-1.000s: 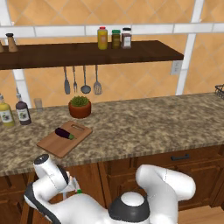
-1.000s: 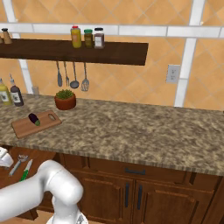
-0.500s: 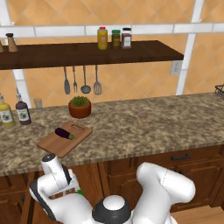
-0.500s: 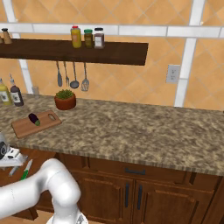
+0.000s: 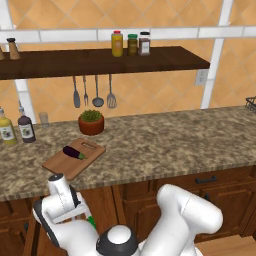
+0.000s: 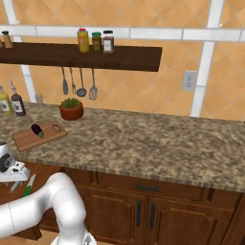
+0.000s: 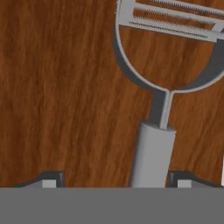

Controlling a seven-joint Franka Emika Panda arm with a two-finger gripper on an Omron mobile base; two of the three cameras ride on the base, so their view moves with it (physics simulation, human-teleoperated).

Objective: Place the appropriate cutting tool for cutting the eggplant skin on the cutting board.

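The cutting tool (image 7: 153,148), a grey metal peeler, lies on dark wood, its forked head toward the top of the hand view. My gripper (image 7: 114,181) is open and straddles its slim handle. The right fingertip (image 7: 179,180) is almost against the handle and the left one stands well off it. My hand (image 5: 61,192) hangs below the counter's front edge at the left. The eggplant (image 5: 74,153) (image 6: 37,129) lies on the cutting board (image 5: 57,166) (image 6: 26,139) on the counter's left part.
A knife with a green handle (image 6: 28,185) lies beside my hand (image 6: 8,165). A potted plant (image 5: 91,121) stands behind the board, two bottles (image 5: 16,129) to its left. Utensils (image 5: 93,92) hang under the shelf (image 5: 100,60). Dark cabinet fronts (image 6: 143,210) run below the counter.
The arm's elbow has swung left and lower. The hand has shifted a little to the right below the counter edge.
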